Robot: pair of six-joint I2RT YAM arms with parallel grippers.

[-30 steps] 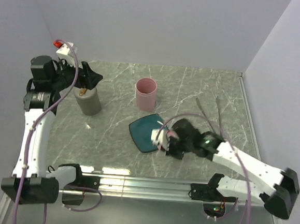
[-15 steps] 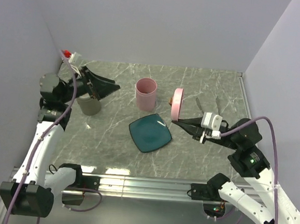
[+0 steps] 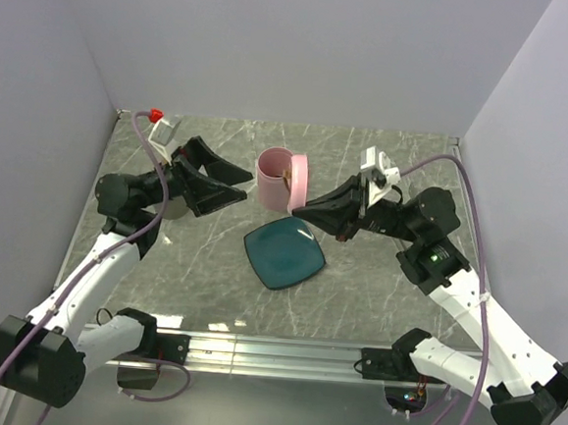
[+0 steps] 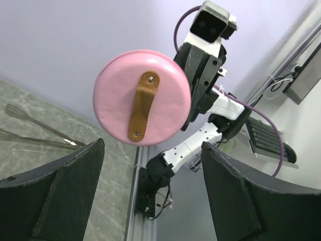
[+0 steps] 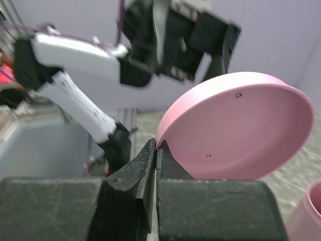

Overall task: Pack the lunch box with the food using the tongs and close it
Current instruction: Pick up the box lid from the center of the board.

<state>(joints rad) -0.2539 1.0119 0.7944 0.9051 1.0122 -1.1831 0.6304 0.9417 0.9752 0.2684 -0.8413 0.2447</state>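
While the two arms are reaching out from their bases at the near edge, the teal plate (image 3: 283, 255) is lying flat on the marble table (image 3: 191, 274) between them, nearest of the loose things. Well above it the right gripper (image 3: 297, 210) is pinching the lower rim of the pink lid (image 3: 297, 182), its jaws pressing together on that thin edge and holding the lid upright, off the table. The lid's flat top with its brown strap (image 4: 142, 106) is facing the left gripper (image 3: 247, 188), which is hovering to the left with its fingers spread wide, apart from the lid. The lunch box (image 3: 270, 177), a pink open-topped cylinder, is standing upright behind the plate and well below the lid; from above the lid seems to be overlapping its right rim, though they are not touching. Beyond the lid in the left wrist view, the tongs (image 4: 35, 136) are lying flat on the table, well apart from both grippers.
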